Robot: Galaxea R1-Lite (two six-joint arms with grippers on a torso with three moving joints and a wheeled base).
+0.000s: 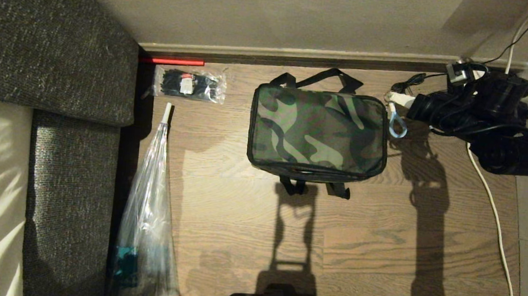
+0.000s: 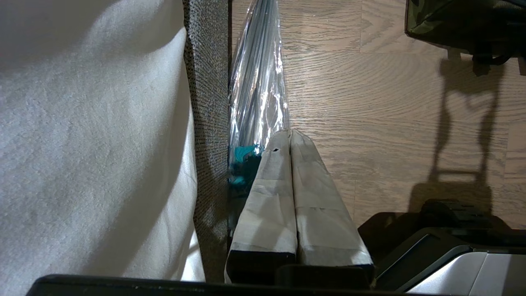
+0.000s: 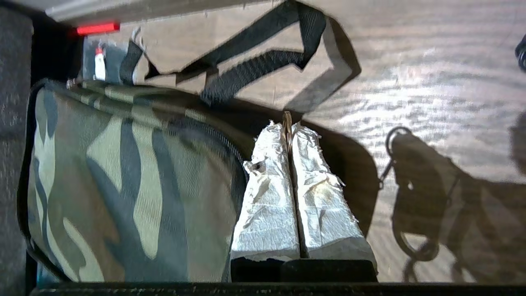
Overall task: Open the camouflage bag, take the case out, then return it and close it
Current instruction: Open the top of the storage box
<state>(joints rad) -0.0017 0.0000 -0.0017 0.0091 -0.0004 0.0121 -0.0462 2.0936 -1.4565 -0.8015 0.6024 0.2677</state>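
The right tool (image 3: 288,123), pinched onto the zipper's ring pull (image 3: 287,120), sat beside the closed camouflage bag (image 1: 318,129) on the floor (image 1: 379,230); the left tool (image 2: 289,132) hung closed and empty.

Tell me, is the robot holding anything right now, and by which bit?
Yes. The right gripper is shut on the ring pull of the camouflage bag, pinching the ring between its fingertips. The left gripper is shut and holds nothing.
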